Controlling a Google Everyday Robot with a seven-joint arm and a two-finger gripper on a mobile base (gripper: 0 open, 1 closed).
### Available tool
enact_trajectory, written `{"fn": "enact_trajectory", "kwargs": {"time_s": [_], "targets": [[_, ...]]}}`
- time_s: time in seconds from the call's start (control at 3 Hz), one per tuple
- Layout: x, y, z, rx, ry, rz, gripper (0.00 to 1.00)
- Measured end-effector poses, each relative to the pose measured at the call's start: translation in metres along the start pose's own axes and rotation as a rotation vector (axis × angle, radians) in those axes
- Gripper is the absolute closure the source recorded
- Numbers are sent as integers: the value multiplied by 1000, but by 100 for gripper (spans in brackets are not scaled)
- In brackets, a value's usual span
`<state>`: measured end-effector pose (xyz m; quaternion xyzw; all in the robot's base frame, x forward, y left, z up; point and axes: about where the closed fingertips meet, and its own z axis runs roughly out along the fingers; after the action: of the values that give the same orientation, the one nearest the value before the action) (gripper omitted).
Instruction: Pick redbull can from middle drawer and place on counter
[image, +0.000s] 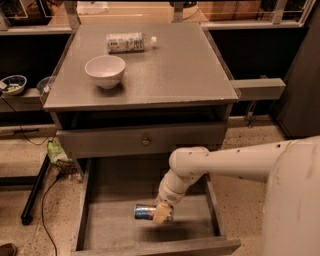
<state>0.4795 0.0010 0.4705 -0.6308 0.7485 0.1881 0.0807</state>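
Observation:
The redbull can (144, 211) lies sideways inside the open middle drawer (107, 222), a slim blue-and-silver can. My gripper (161, 213) reaches down from the white arm (210, 165) and is shut on the can's right end. The can hangs a little above the plank floor, with a shadow under it. The counter (175, 65) is the flat grey cabinet top above and behind the drawer.
A white bowl (105, 70) and a lying white-capped plastic bottle (127, 42) are on the counter's left and back. A closed drawer front with a round knob (145, 141) overhangs the open drawer. A narrow side shelf (257, 88) sticks out at right. Cables lie on the floor at left.

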Motion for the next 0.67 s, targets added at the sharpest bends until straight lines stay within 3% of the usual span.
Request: {"fn": "enact_trajectory", "kwargs": {"time_s": [0.33, 0.67], "targets": [[-9, 5, -43, 54, 26, -17, 100], [-5, -20, -132, 118, 52, -63, 100]]}}
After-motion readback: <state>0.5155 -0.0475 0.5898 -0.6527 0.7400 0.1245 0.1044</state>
